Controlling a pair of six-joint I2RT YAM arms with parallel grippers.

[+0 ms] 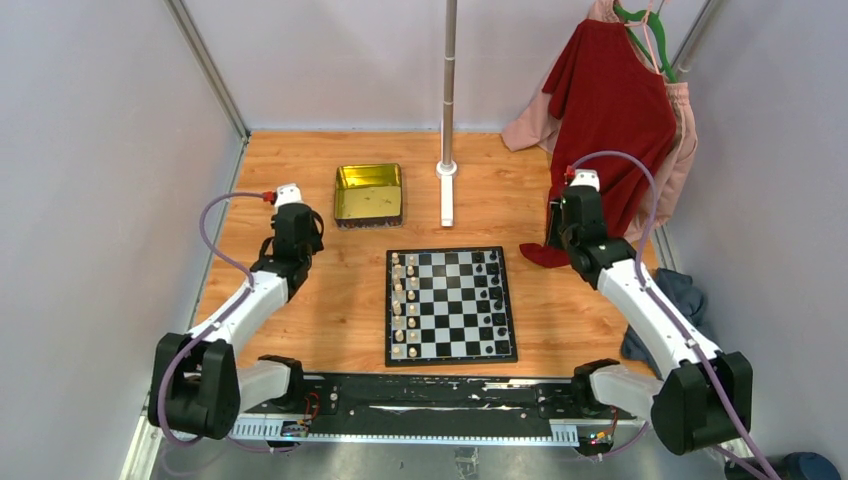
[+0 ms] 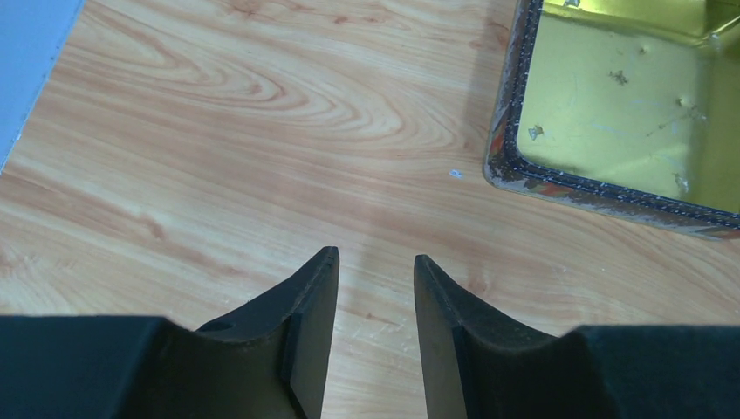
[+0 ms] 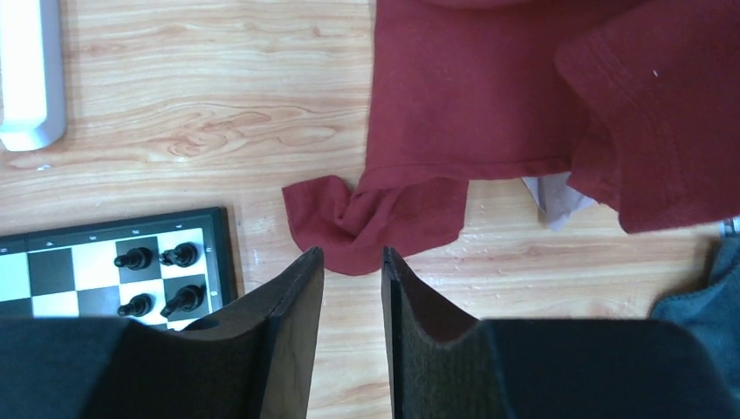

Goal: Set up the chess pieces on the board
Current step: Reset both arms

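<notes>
The board (image 1: 450,305) lies flat at the table's middle. Pale chess pieces (image 1: 405,305) stand in its two left columns and black ones (image 1: 492,295) along its right side. My left gripper (image 1: 298,222) hovers over bare wood left of the board. In the left wrist view the left gripper (image 2: 375,255) is open with nothing between its fingers. My right gripper (image 1: 570,225) hangs to the right of the board's far right corner. The right wrist view shows it (image 3: 352,253) open and empty above wood, with the board's corner (image 3: 222,253) and some black pieces (image 3: 157,257) to its left.
A gold tin (image 1: 368,190) sits beyond the board, and its corner (image 2: 558,185) lies just ahead-right of the left gripper. A pole on a white base (image 1: 447,170) stands behind. A red garment (image 1: 610,120) hangs at the back right, its hem (image 3: 384,218) lying before the right gripper. A grey-blue cloth (image 1: 680,300) lies at the right.
</notes>
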